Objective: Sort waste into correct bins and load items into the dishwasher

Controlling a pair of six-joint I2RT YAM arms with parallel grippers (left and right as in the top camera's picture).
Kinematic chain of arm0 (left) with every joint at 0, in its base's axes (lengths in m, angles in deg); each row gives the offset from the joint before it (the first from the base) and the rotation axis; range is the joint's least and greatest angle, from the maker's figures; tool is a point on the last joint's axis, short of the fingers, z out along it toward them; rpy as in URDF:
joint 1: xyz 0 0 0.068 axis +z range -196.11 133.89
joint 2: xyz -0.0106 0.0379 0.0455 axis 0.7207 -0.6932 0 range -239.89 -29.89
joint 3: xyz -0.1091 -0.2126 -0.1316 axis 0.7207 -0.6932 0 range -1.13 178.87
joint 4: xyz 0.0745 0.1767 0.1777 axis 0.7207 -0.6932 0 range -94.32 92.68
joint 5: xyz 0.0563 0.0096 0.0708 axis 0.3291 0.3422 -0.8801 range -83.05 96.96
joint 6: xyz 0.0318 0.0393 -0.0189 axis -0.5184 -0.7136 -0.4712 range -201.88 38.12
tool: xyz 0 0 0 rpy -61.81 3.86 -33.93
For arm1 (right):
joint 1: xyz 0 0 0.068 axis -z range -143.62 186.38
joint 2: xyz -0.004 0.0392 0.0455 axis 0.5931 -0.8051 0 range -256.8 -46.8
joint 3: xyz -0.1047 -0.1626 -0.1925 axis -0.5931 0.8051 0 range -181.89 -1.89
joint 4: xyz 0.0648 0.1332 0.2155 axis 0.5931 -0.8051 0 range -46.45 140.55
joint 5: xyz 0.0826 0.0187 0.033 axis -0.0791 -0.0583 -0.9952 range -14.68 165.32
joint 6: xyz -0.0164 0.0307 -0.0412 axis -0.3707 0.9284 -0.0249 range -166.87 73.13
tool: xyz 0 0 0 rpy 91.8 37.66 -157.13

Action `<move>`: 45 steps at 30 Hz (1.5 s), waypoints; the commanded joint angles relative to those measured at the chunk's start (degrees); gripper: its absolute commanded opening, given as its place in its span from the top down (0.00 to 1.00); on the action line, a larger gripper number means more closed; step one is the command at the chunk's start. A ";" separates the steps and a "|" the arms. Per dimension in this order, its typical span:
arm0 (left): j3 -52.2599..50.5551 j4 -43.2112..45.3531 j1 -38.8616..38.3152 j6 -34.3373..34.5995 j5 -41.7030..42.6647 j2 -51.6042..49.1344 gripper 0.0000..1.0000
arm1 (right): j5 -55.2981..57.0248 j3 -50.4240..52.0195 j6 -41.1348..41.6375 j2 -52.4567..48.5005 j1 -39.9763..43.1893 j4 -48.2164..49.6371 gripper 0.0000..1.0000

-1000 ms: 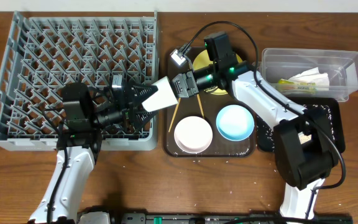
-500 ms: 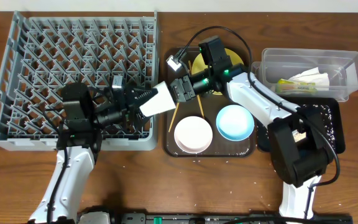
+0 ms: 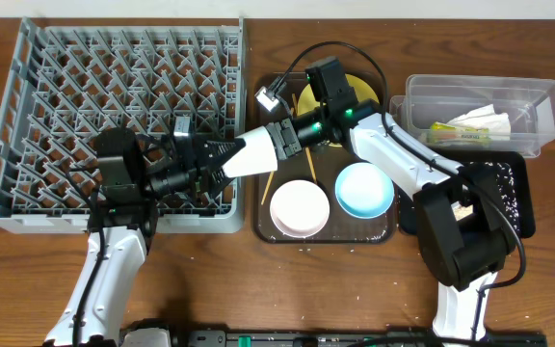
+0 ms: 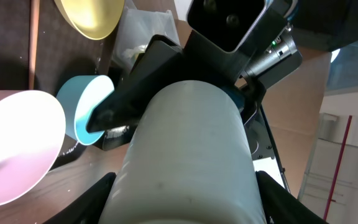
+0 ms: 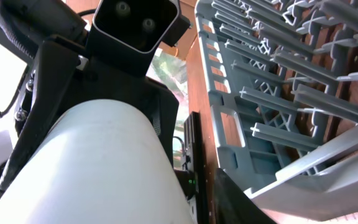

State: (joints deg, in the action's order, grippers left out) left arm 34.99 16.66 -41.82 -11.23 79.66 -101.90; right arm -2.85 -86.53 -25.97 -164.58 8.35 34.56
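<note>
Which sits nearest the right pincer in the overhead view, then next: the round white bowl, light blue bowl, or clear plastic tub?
1. Round white bowl, just below the right pincer in the picture.
2. Light blue bowl, to that bowl's right.
3. Clear plastic tub, far right.

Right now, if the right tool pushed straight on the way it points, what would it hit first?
The right tool meets the white cup first, right at its tips. Directly behind is the left tool, holding the cup's other end, though depth is unclear from overhead.
</note>
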 commanded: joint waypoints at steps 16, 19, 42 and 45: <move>0.79 0.52 5.97 -8.09 -4.31 -0.22 0.68 | -1.51 0.00 2.62 -0.26 14.78 4.76 0.27; 1.22 0.50 6.75 -8.50 -8.98 -0.22 0.68 | 1.70 0.00 2.03 0.66 17.20 2.84 0.19; 39.34 -69.24 -1.20 -42.60 -58.55 -0.48 0.67 | 56.72 0.00 -13.33 24.33 13.55 -28.72 0.01; 39.34 -73.94 -4.94 -42.58 -62.79 -1.75 0.67 | 57.83 0.00 -13.77 24.63 13.38 -30.32 0.01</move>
State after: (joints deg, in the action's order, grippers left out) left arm 73.65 -55.12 -43.92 -51.38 26.40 -102.32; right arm 48.95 -86.42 -37.71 -140.86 22.36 4.97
